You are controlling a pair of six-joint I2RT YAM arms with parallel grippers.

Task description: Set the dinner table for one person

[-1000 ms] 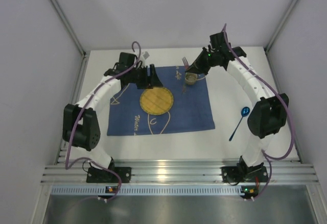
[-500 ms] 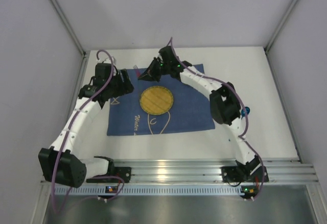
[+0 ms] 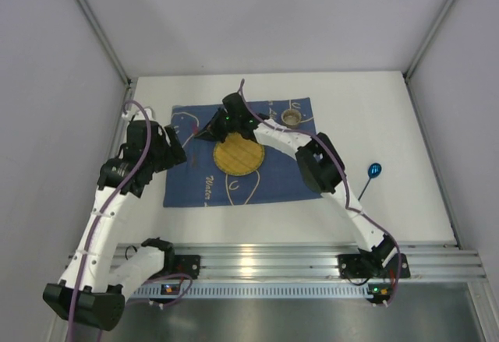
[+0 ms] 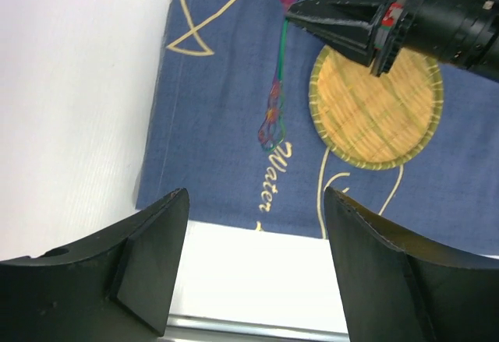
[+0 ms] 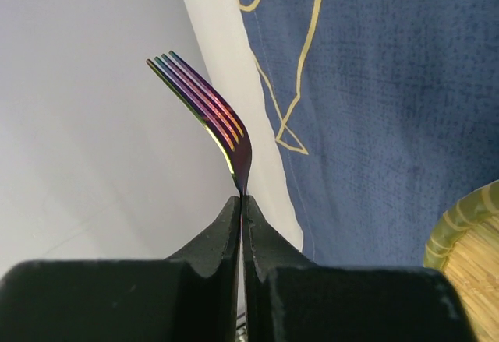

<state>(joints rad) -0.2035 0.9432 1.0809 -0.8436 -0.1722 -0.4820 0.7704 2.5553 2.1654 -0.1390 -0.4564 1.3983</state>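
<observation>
The white dinner table [image 3: 366, 108] carries a blue patterned mat [image 3: 273, 178] with a round yellow plate [image 3: 238, 155] and a small cup [image 3: 291, 117] on it. My right gripper [image 3: 203, 133] reaches across to the left of the plate and is shut on the neck of an iridescent fork [image 5: 210, 116]. The tines stick out past the right gripper's tips [image 5: 242, 198]. In the left wrist view the fork [image 4: 277, 85] runs along the mat beside the plate [image 4: 378, 100]. I cannot tell whether it touches the cloth. My left gripper [image 3: 171, 153] is open and empty over the mat's near left corner, with its fingers [image 4: 148, 256] spread wide.
A blue spoon [image 3: 373, 174] lies on the table to the right of the mat. White walls close in the table on the left, back and right. An aluminium rail [image 3: 265, 264] runs along the near edge.
My right arm has swung from the cup at the back right across to the left of the plate, carrying the fork. The cup stays on the mat. My left arm has drawn back to the left.
</observation>
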